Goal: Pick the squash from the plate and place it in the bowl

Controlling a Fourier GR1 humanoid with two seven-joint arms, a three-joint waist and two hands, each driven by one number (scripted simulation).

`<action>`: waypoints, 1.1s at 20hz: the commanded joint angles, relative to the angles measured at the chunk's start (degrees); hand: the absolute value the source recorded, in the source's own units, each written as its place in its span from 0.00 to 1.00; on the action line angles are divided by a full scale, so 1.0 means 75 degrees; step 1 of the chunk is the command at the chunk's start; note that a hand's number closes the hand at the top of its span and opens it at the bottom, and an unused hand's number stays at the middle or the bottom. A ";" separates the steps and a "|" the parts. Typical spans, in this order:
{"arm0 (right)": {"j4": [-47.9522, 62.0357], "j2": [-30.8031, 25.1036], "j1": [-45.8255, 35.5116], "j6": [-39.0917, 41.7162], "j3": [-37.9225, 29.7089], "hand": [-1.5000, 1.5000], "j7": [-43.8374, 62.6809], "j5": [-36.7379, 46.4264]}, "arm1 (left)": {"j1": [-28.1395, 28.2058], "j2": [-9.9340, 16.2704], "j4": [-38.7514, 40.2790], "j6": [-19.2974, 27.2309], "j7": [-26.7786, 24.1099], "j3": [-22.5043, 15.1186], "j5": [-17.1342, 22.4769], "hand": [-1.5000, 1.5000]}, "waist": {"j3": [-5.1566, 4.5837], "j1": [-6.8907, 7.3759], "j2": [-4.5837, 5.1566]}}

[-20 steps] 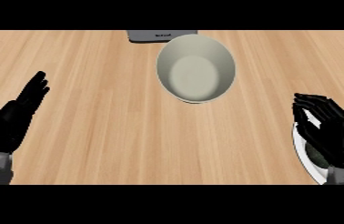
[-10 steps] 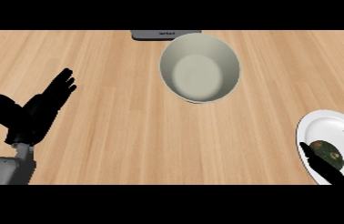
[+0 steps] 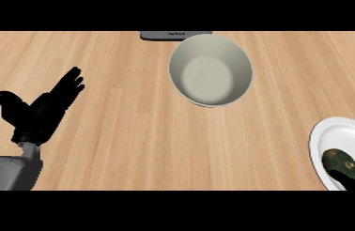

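A pale wooden counter (image 3: 139,131) fills the view. Toward its far edge, a little right of the middle, stands a pale grey-green oval bowl (image 3: 211,70) with nothing in it. Just behind the bowl, touching the far edge of the counter, a dark grey flat object (image 3: 174,35) shows only as a narrow strip; what it is I cannot tell.

At the counter's right edge, toward the near corner, lies a round white plate (image 3: 326,141), cut off by the view's border. On it rests the dark green squash (image 3: 340,162) with faint yellowish mottling, lying on the near part of the plate and partly cut off as well. The plate and the bowl are well apart, with bare wood between them.

The robot's black left hand (image 3: 43,110) shows over the counter's left side on its grey forearm (image 3: 17,171), fingers straight and spread, pointing toward the far right, thumb held out to the left. It holds nothing. Of the right hand only a black part shows, at the lower right edge of the view, over the squash.
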 commanded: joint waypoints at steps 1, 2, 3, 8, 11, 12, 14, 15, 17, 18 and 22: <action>-0.0890 -0.0816 0.0079 0.1131 0.0079 0.00 0.2424 0.0632 | -0.0002 -0.0173 0.0020 0.0091 -0.0036 -0.0120 -0.0154 0.50 | -0.0008 0.0094 0.0012; -0.0932 -0.1003 -0.0027 0.1477 0.0059 0.00 0.2903 0.0638 | -0.0084 0.0002 0.0029 -0.0128 0.0003 0.0104 0.0076 0.50 | -0.0003 0.0130 0.0011; -0.1218 -0.1282 -0.0178 0.2011 0.0117 0.00 0.3257 0.0407 | -0.0443 -0.0118 0.0396 -0.0054 0.0084 0.0017 -0.0046 0.50 | -0.0002 0.0033 0.0032; -0.1527 -0.1968 -0.1433 0.3593 0.0264 0.00 0.5467 -0.0133 | -0.0013 -0.0222 -0.0120 -0.0068 0.0076 -0.0117 -0.0151 0.50 | 0.0024 0.0208 -0.0008; -0.1312 -0.2293 -0.2651 0.4454 0.0324 0.00 0.6540 -0.0769 | -0.0200 -0.0144 0.0240 -0.0354 0.0066 0.0039 -0.0050 0.50 | 0.0025 0.0183 0.0001; -0.0736 -0.2189 -0.2776 0.4504 0.0499 0.00 0.6264 -0.0730 | 0.0070 -0.0439 -0.0159 -0.0004 0.0084 -0.0181 -0.0286 0.50 | 0.0036 0.0194 -0.0011; -0.0872 -0.2196 -0.3187 0.4793 0.0968 0.00 0.7116 -0.0613 | -0.0302 -0.0164 0.0387 -0.0334 -0.0053 0.0199 -0.0140 0.50 | 0.0030 0.0178 0.0000; -0.0765 -0.2212 -0.3282 0.4990 0.0998 0.00 0.7383 -0.0874 | -0.0527 -0.0324 0.0548 -0.0219 0.0027 -0.0017 -0.0328 0.50 | 0.0027 0.0151 0.0011; -0.0250 -0.2055 -0.3533 0.4972 0.1280 0.00 0.7373 -0.0725 | -0.0324 -0.0329 0.0724 -0.0444 -0.0333 0.0179 -0.0193 0.50 | 0.0029 0.0191 0.0008; -0.0248 -0.2199 -0.3748 0.5253 0.1036 0.00 0.7501 -0.1104 | -0.0568 -0.0128 0.0365 -0.0389 0.0238 0.0251 -0.0147 0.50 | 0.0034 0.0168 -0.0015; -0.0498 -0.2090 -0.3331 0.5176 0.1447 0.00 0.7857 -0.0948 | -0.0718 -0.0328 0.0301 -0.0119 0.0445 0.0282 -0.0225 0.50 | 0.0035 0.0079 -0.0037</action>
